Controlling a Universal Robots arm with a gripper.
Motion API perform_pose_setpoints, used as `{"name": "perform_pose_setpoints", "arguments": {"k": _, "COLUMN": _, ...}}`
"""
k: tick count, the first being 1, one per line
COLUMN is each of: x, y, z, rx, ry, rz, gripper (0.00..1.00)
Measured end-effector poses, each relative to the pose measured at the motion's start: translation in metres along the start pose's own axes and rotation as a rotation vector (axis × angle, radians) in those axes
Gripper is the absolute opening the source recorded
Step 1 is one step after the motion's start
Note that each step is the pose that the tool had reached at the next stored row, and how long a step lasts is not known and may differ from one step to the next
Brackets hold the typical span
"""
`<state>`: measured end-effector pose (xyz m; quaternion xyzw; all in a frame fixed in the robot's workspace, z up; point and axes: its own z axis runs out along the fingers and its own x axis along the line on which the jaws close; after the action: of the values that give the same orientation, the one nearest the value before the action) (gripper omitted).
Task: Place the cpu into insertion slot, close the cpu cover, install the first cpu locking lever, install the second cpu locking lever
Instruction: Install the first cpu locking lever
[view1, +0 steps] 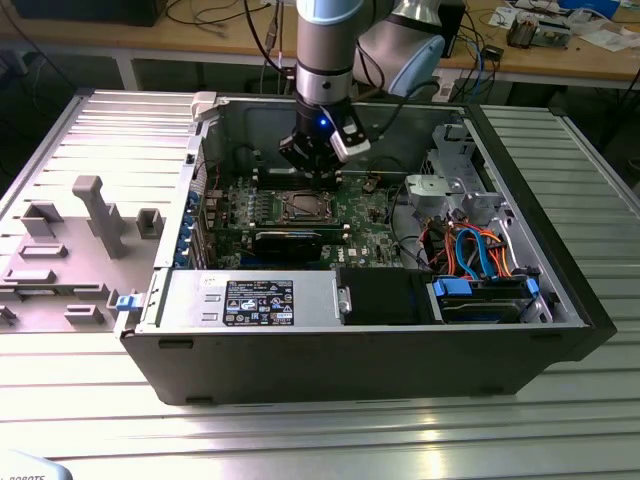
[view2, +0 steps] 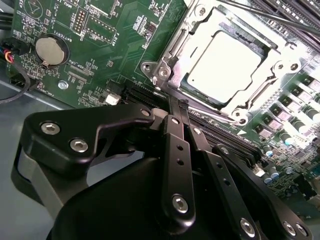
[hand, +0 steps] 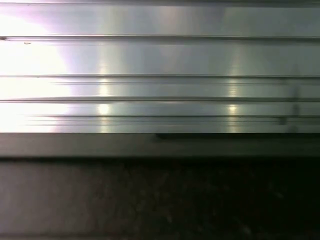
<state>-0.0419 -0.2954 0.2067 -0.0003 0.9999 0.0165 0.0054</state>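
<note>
In the exterior view my gripper (view1: 318, 178) hangs inside the open computer case, just above the far rim of the insertion slot (view1: 304, 208) on the green board. In the second wrist view its black fingers (view2: 176, 145) are pressed together with nothing visible between them, and the tips sit just off one corner of the socket. The cpu (view2: 224, 67), with a pale silvery square top, lies flat in the socket. The cpu cover (view2: 169, 52), a metal frame, lies down around it. I cannot make out how the locking levers stand.
A long black expansion card (view1: 290, 240) lies in front of the socket, with the power supply (view1: 250, 300) nearer still. Blue and orange cables (view1: 478, 250) fill the case's right side. A coin battery (view2: 51, 50) sits on the board. Grey fixtures (view1: 95, 215) stand on the ribbed table.
</note>
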Motion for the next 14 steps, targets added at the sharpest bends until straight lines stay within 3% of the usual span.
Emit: {"name": "perform_pose_setpoints", "arguments": {"k": 14, "x": -0.0006, "y": 0.0, "z": -0.0002, "rx": 0.0, "ry": 0.0, "rz": 0.0, "gripper": 0.11}}
